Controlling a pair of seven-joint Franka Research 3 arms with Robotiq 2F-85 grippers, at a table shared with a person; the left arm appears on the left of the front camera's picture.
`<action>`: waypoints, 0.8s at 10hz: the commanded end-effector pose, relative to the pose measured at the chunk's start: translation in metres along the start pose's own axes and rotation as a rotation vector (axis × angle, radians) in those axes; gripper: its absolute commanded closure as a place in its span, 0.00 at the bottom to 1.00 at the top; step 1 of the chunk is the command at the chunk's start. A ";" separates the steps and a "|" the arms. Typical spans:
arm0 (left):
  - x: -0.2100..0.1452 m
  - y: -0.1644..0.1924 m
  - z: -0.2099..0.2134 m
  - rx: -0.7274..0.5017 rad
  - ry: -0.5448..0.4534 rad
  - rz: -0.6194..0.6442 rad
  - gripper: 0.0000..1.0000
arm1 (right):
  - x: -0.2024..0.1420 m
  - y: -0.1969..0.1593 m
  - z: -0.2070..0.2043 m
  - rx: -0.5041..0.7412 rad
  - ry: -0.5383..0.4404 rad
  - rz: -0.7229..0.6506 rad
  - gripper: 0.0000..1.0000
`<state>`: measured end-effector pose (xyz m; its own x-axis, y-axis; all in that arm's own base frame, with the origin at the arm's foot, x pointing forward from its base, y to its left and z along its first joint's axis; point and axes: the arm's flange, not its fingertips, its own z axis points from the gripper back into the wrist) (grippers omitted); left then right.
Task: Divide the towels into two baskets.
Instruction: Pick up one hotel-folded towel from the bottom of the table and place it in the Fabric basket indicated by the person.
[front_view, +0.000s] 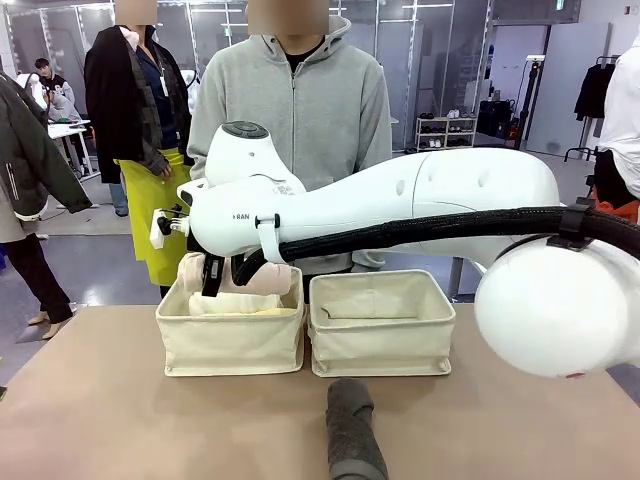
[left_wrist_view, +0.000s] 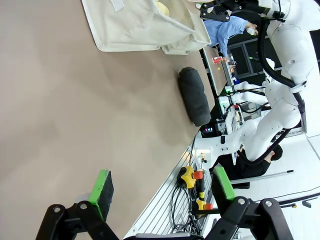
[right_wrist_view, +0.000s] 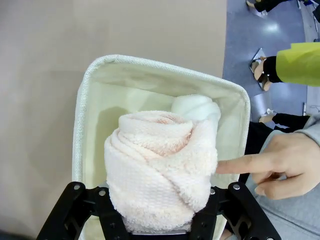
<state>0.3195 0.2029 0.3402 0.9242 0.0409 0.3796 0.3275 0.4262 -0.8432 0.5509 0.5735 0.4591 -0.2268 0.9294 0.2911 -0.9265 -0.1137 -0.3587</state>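
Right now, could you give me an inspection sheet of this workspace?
Surface: tan table, flat.
Job's things: pink towel over left basket, which holds white towel and yellow towel; grey towel on table before right basket.
Clutter: nothing seen.
Grippers: right gripper shut on pink towel; left gripper open above table.
Cables: black sleeve along right arm.
Surroundings: a person's hand points at pink towel; bystanders behind.

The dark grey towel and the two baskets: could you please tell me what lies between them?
Only bare table separates the dark grey towel from the baskets, as the front view shows.
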 end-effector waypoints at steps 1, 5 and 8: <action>-0.003 -0.002 0.001 -0.004 -0.012 -0.004 0.00 | 0.004 0.005 -0.002 -0.024 0.043 -0.031 0.59; -0.003 -0.002 0.001 -0.004 -0.012 -0.004 0.00 | -0.005 0.002 -0.005 -0.013 0.057 -0.057 0.00; -0.003 -0.002 0.001 -0.004 -0.012 -0.004 0.00 | -0.007 0.004 -0.004 0.009 0.060 -0.056 0.00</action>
<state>0.3195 0.2029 0.3402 0.9242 0.0409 0.3796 0.3275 0.4262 -0.8432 0.5571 0.5663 0.4489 -0.1883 0.9438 0.2717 -0.9352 -0.0879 -0.3430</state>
